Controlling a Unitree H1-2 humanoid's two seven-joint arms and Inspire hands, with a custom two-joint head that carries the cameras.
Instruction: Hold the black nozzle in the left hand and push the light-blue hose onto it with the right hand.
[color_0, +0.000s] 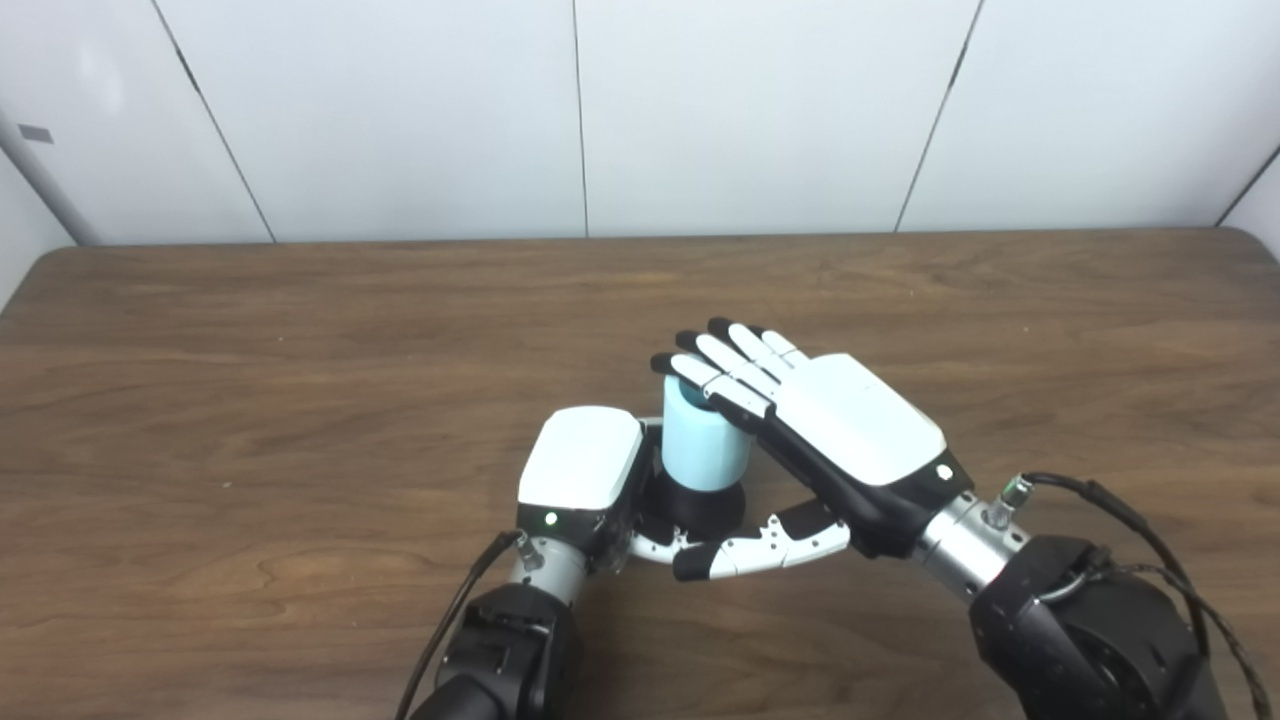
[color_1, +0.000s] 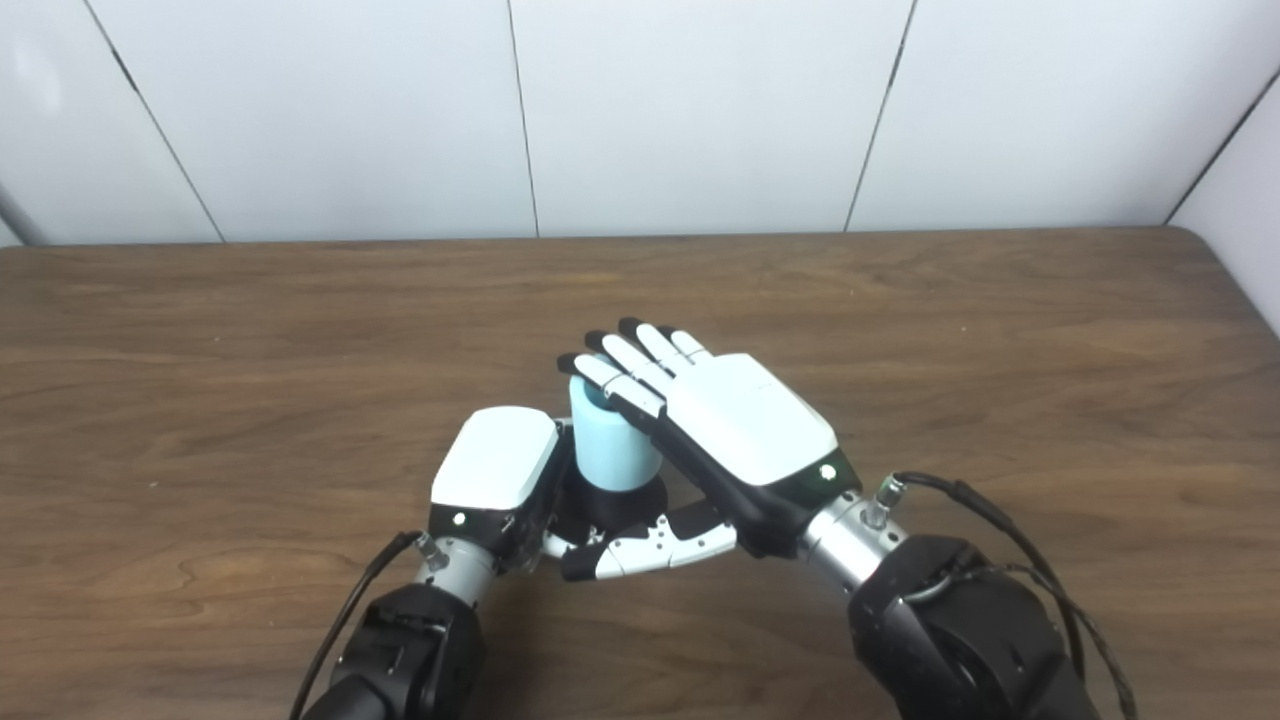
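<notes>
Half the black nozzle (color_0: 700, 503) behind hose (color_0: 703, 445).

Both arms enter from the bottom edge and meet near the middle. The left robot hand (color_0: 585, 470) sits low with its white back facing up and its fingers curled around a dark base, its thumb reaching out to the right. The right robot hand (color_0: 835, 425) angles in from the right, white back up, its fingers (color_0: 715, 365) held straight and close together, tips resting over the top of a pale upright cylinder. Black cables trail from both wrists.
</notes>
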